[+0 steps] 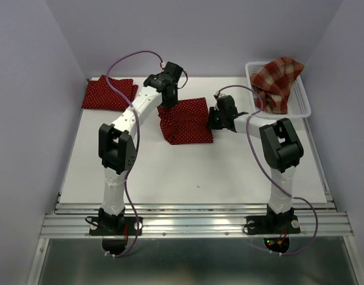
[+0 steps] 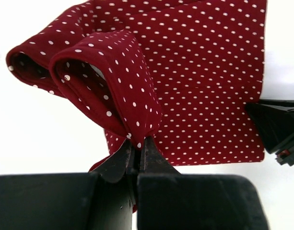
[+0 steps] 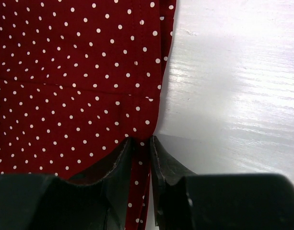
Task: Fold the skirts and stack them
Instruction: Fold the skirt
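Table: white glossy board (image 1: 187, 172); light glares off it in the right wrist view.
Room: pale lilac walls (image 1: 33, 119) close in the left, far and right sides; a ribbed metal rail (image 1: 193, 222) runs along the near edge.
Middle dotted skirt (image 1: 184, 122): dark red, at table centre, its far-left part lifted into a fold.
Left gripper (image 2: 137, 143): clenched on that lifted fold.
Right gripper (image 3: 142, 143): pinching the same skirt's right hem, low at the table.
Second dotted skirt (image 1: 107, 94): folded, far-left corner.
Plaid skirt (image 1: 278, 80): heaped in the white basket (image 1: 305, 105), far-right corner.
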Robot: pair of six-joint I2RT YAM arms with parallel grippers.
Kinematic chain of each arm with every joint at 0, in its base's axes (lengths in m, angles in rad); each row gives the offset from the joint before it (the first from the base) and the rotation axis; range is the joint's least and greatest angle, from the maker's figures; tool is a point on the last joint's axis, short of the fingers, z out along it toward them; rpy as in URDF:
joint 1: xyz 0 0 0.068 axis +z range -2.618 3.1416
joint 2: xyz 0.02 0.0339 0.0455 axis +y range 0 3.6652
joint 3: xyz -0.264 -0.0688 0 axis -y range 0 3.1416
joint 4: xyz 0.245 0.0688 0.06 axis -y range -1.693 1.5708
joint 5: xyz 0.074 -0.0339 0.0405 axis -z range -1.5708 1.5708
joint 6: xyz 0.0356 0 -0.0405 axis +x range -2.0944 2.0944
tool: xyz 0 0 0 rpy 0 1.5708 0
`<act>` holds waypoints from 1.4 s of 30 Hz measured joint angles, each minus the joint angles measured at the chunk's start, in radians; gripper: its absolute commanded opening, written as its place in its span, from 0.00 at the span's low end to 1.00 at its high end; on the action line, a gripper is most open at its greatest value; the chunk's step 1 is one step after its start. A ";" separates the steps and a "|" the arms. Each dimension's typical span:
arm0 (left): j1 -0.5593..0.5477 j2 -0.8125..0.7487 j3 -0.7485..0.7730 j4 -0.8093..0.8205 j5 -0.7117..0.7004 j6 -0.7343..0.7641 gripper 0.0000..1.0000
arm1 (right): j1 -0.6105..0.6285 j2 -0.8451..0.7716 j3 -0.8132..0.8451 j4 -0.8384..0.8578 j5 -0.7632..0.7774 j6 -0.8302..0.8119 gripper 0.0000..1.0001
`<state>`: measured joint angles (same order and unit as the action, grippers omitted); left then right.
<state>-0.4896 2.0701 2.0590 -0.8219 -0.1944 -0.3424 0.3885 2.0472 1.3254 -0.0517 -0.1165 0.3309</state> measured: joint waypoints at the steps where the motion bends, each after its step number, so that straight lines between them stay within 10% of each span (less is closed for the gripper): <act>1: -0.010 0.019 0.017 -0.001 0.002 0.000 0.00 | 0.000 -0.001 0.000 0.000 0.000 0.003 0.27; 36: -0.090 0.307 0.114 0.172 0.382 -0.108 0.00 | 0.006 -0.039 -0.060 0.011 -0.011 0.031 0.27; 42: -0.092 0.318 0.116 0.184 0.444 -0.108 0.73 | 0.006 -0.055 -0.065 -0.008 0.028 0.032 0.43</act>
<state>-0.5812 2.3878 2.1746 -0.6380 0.2493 -0.4507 0.3943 1.9919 1.2602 -0.0597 -0.0887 0.3630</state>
